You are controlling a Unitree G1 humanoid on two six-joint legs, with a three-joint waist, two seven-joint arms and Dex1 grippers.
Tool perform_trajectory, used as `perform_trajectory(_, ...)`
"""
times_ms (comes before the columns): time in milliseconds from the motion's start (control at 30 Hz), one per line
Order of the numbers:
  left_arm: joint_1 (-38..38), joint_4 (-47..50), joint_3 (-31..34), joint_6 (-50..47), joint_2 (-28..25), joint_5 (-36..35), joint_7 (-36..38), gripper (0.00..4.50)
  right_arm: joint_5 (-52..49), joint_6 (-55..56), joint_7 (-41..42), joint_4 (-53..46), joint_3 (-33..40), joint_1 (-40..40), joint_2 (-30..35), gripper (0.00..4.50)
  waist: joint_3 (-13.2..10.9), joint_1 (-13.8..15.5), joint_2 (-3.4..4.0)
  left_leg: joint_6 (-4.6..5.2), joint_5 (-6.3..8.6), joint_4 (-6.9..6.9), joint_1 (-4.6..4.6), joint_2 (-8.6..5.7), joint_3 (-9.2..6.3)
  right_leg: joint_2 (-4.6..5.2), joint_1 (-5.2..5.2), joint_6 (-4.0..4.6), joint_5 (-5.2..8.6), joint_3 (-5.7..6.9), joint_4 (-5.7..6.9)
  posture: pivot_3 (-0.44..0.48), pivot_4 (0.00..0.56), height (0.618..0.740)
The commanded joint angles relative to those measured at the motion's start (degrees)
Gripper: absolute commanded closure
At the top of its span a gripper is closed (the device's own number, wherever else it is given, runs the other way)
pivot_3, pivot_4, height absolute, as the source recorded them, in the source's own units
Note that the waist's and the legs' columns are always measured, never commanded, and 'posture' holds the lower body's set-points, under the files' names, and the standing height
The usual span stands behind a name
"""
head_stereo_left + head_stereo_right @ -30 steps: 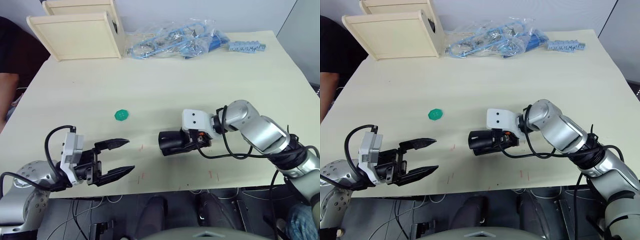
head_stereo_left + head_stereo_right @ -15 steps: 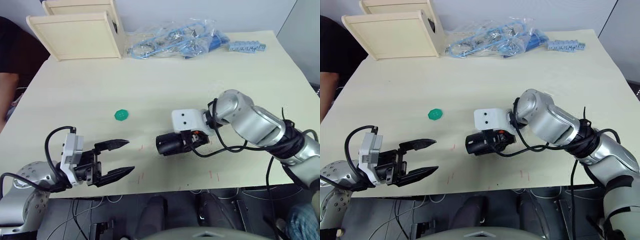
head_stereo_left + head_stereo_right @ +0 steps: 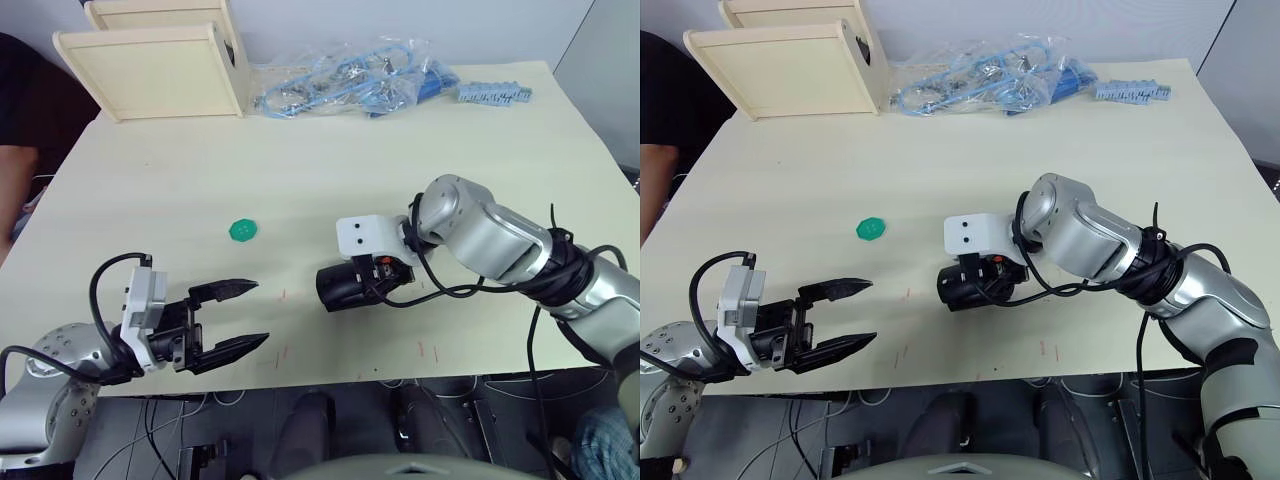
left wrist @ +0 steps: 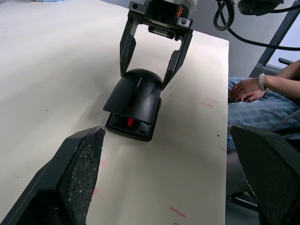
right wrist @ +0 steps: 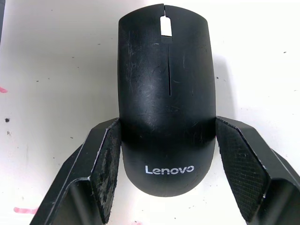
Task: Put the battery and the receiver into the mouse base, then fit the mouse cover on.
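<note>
Right gripper point(image 5: 166, 173) straddles the rear of the mouse cover point(image 5: 165, 93), its two fingers point(image 5: 108, 164) set either side of the shell; both press its sides. From the left wrist view the cover sits on the mouse base point(image 4: 132, 127), front edge lifted a little, the red wheel peeking out beneath. The pair is held a little above the table point(image 3: 400, 160), near the front edge, right of centre. Left gripper point(image 3: 232, 318) hovers low at the table's front-left corner, fingers spread wide, nothing between them, well apart from the mouse. A green disc point(image 3: 243, 231) lies between the two arms, farther back. At the far edge: a wooden box point(image 3: 150, 68) and a plastic bag of cables point(image 3: 350, 78).
</note>
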State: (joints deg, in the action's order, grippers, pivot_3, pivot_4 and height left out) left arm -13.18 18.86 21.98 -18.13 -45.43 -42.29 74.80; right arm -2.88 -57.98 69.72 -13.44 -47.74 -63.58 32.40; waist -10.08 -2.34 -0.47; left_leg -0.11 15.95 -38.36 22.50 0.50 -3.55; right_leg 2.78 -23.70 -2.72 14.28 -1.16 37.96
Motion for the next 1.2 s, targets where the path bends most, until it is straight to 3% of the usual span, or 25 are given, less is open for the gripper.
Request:
perform_trajectory(33, 0.1, 0.0, 1.0, 1.1, -0.2, -0.2, 0.6, 0.0, 0.9, -0.1, 0.2, -0.5, -0.6, -2.1, -0.2, 1.45, 0.0, 0.0, 0.0, 0.0, 0.0, 0.0, 0.0, 0.0, 0.0, 0.0, 0.0, 0.0, 0.0, 0.0, 0.0, 0.0, 0.15, 0.74)
perform_trajectory(1200, -0.6, -0.1, 0.2, 1.9, 0.5, 0.2, 0.4, 0.0, 1.7, -0.8, 2.1, 2.9, -4.1, -4.3, -1.2, 1.45, 0.0, 0.0, 0.01, 0.0, 0.0, 0.0, 0.0, 0.0, -0.01, 0.0, -0.02, 0.0, 0.0, 0.01, 0.01, 0.0, 0.15, 0.74)
